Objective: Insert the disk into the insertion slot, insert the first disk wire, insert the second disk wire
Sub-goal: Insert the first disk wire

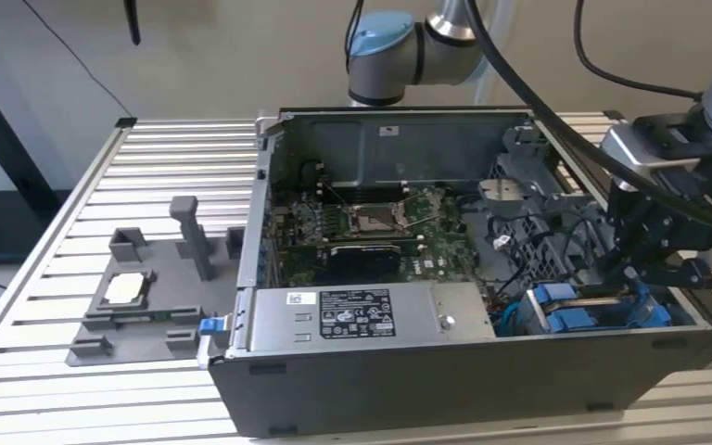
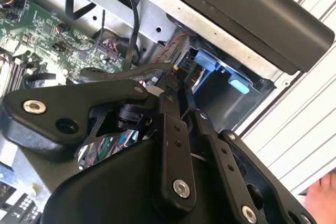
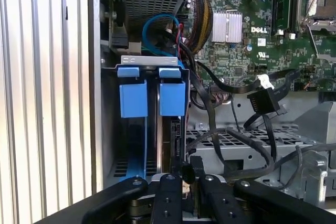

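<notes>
Tool [image 1: 623,273] low inside the open computer case [image 1: 455,394], just above the blue-framed disk [image 1: 593,313].

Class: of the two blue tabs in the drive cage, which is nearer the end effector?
The blue tab beside the black cables, on the motherboard side; the end effector is on that side. The other tab is nearer the case wall.
</notes>
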Robot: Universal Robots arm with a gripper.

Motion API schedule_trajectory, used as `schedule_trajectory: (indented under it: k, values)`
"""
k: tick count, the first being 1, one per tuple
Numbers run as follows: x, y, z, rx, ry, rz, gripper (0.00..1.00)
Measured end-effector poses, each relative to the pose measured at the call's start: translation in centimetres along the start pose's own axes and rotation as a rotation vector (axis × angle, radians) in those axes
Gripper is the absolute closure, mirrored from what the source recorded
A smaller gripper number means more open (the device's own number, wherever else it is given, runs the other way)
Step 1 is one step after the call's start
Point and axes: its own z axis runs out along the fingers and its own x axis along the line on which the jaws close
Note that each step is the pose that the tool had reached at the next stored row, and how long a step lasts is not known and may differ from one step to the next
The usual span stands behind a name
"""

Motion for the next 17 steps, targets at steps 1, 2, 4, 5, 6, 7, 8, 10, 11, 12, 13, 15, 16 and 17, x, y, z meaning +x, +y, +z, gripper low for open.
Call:
schedule_trajectory:
  k: [1, 2, 4, 5, 6, 7, 8, 10, 11, 12, 13, 15, 16, 17]
  values:
    - [-0.01, 0.0, 0.02, 0.0, 0.0001, 0.001, 0.81]
    - [-0.02, 0.0, 0.04, 0.0, 0.0002, 0.003, 0.81]
    - [-0.03, 0.01, 0.08, -0.0002, 0.0003, 0.005, 0.81]
    - [-0.03, 0.01, 0.11, -0.0003, 0.0002, 0.006, 0.81]
    - [-0.03, 0.01, 0.14, -0.0004, 0.0003, 0.007, 0.81]
    - [-0.04, 0.02, 0.17, -0.0005, 0.0004, 0.008, 0.81]
    - [-0.04, 0.03, 0.2, -0.0008, 0.0006, 0.009, 0.81]
    - [-0.05, 0.05, 0.28, -0.0014, 0.0007, 0.011, 0.81]
    - [-0.06, 0.05, 0.32, -0.0017, 0.0008, 0.012, 0.81]
    - [-0.06, 0.06, 0.36, -0.0019, 0.0006, 0.013, 0.81]
    - [-0.07, 0.06, 0.39, -0.002, 0.0007, 0.013, 0.81]
    - [-0.07, 0.06, 0.45, -0.0019, 0.0006, 0.015, 0.81]
    - [-0.07, 0.07, 0.48, -0.0019, 0.0007, 0.015, 0.81]
    - [-0.07, 0.07, 0.52, -0.0018, 0.0007, 0.016, 0.81]
